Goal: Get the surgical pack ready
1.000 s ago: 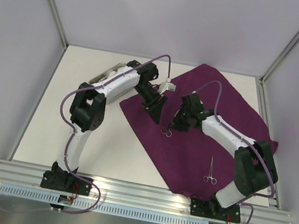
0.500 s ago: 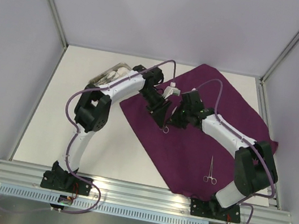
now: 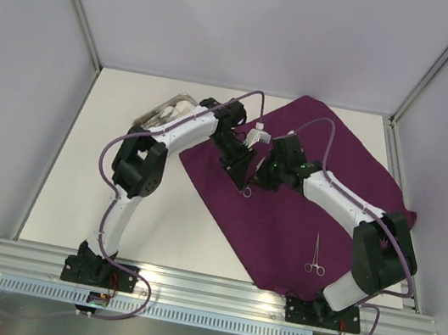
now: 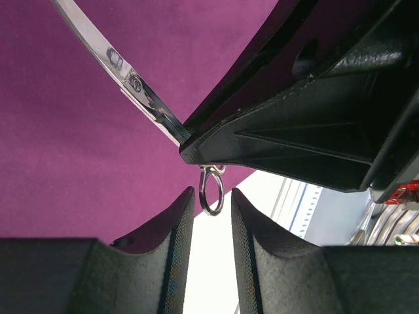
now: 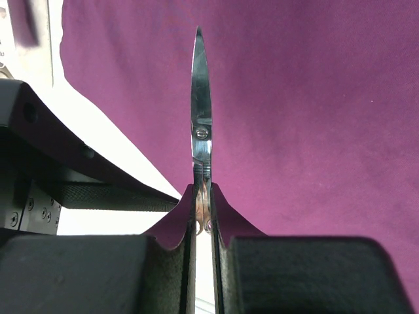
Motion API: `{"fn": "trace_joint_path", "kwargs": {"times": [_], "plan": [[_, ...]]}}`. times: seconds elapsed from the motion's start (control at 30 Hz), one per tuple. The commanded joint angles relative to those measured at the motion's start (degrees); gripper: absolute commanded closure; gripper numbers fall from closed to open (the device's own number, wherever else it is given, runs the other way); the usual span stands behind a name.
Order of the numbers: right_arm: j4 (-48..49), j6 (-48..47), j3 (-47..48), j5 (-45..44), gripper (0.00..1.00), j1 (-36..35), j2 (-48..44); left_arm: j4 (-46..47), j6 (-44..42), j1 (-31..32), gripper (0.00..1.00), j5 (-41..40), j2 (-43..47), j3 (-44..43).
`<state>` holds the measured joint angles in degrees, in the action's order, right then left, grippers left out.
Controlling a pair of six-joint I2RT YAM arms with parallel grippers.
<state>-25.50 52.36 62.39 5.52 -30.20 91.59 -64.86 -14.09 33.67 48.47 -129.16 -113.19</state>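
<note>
The purple cloth (image 3: 336, 165) lies spread on the right half of the table. My right gripper (image 3: 264, 177) is shut on steel scissors (image 5: 201, 98) and holds them above the cloth, finger rings (image 3: 247, 191) hanging down. In the right wrist view (image 5: 203, 193) the scissors' tip points away. My left gripper (image 3: 244, 181) is open, close against the right one. In the left wrist view its fingertips (image 4: 185, 199) stand either side of a scissors ring (image 4: 211, 190) with a small gap. A clamp (image 3: 315, 256) lies on the cloth. The steel tray (image 3: 163, 111) shows partly behind the left arm.
The cloth's right edge drapes over the table's right rail (image 3: 404, 219). Metal frame posts stand at the back corners, and an aluminium rail (image 3: 212, 290) runs along the near edge. White table surface (image 3: 93, 180) lies left of the cloth.
My left gripper has moved right and closed in on the right gripper, until its fingers stand round the scissors' ring. The right gripper has shifted the scissors slightly left.
</note>
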Motion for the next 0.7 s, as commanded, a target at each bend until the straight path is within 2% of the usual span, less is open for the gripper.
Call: {"fn": "trace_joint_path", "kwargs": {"times": [0.0, 0.1, 0.13, 0.2, 0.27, 0.4, 0.43, 0.47, 0.57, 0.6, 0.67], "plan": [[3.00, 1.78, 1.95, 0.46, 1.00, -0.21, -2.29, 0.88, 0.38, 0.43, 0.63, 0.66, -0.30, 0.16], [3.17, 2.05, 1.95, 0.63, 0.99, -0.30, -2.03, 1.05, 0.72, 0.43, 0.72, 0.58, -0.12, 0.33], [3.17, 2.13, 1.86, 0.72, 1.00, -0.22, -2.12, 1.14, 1.08, 0.43, 0.79, 0.49, -0.04, 0.25], [3.26, 2.22, 1.77, 0.72, 1.00, -0.13, -2.12, 1.14, 1.60, 0.43, 0.86, 0.57, -0.04, -0.10], [3.35, 2.22, 1.59, 0.90, 1.00, -0.21, -2.12, 0.96, 2.04, 0.43, 1.00, 0.66, -0.04, -0.63], [2.65, 1.78, 1.59, 1.34, 0.98, 0.05, -2.12, -1.40, 1.78, 0.43, 1.00, 0.14, -0.04, -2.03], [2.38, 1.00, 1.77, 2.03, 0.96, 0.22, -2.29, -2.02, 1.78, 0.34, 1.00, -0.82, -0.04, -2.30], [1.86, 0.56, 1.94, 2.39, 0.86, 0.31, -2.38, -2.55, 1.26, 0.17, 1.00, -3.79, 0.14, -2.82], [1.24, -2.51, 2.38, 3.53, 0.69, 0.49, -3.52, -4.39, -0.15, -0.88, 1.00, -7.06, 0.93, -2.74], [1.06, -3.39, 2.56, 3.79, 0.59, 0.58, -3.96, -5.27, -1.02, -2.37, 1.00, -8.03, 1.63, -2.74], [0.54, -5.85, 3.35, 4.32, 0.52, 0.49, -5.45, -6.41, -1.90, -4.30, 1.00, -9.00, 2.33, -3.53]]}}
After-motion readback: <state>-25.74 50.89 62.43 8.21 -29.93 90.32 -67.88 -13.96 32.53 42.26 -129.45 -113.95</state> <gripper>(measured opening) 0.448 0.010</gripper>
